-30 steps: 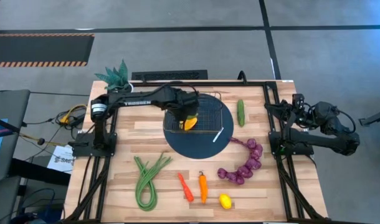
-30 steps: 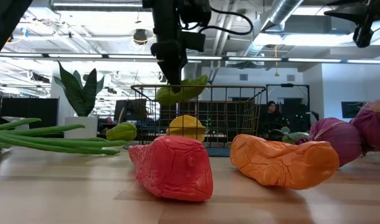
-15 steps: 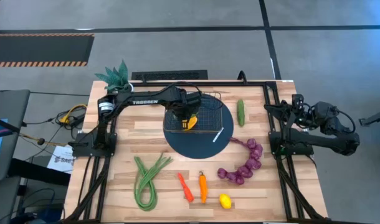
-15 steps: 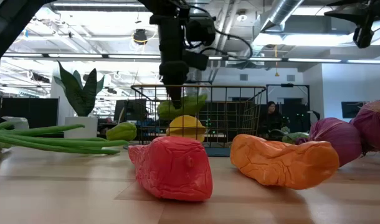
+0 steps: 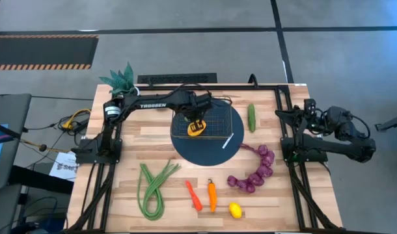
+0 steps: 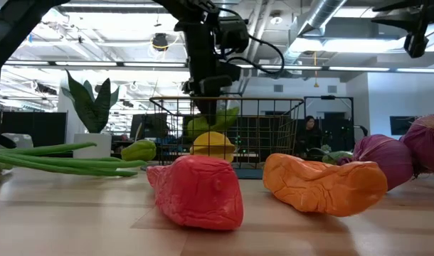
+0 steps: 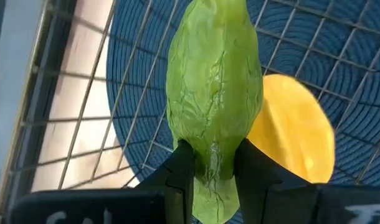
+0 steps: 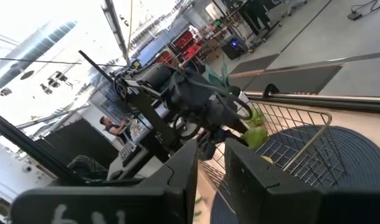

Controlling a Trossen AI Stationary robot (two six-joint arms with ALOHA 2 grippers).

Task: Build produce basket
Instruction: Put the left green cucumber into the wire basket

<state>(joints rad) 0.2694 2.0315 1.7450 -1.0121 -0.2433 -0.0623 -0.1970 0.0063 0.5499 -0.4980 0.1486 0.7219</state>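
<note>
Green, leaf-textured toy fruit [image 7: 215,118] is clamped between the two dark fingers [image 7: 180,171] of my left end effector [image 5: 195,117], its stem end pinched and its body pointing toward the basket floor. I hold it inside the small square basket of thin metal wire grid [image 5: 228,120], which sits on the dark blue round flat mat [image 5: 208,151] near the middle of the wooden desk [image 5: 120,188]. Just beside the green fruit, a round yellow-orange toy fruit [image 7: 293,134] lies on the basket floor.

My right end effector [image 5: 307,112] waits at the right edge of the desk, well apart from the basket; its fingers stand slightly apart and grasp nothing.

On the desk outside the basket:
- green cucumber [image 5: 251,117], beside the basket;
- purple onion string [image 5: 256,170];
- long green beans [image 5: 153,188];
- red pepper [image 5: 193,195] and orange pepper [image 5: 212,195], side by side;
- yellow lemon [image 5: 235,210].
</note>
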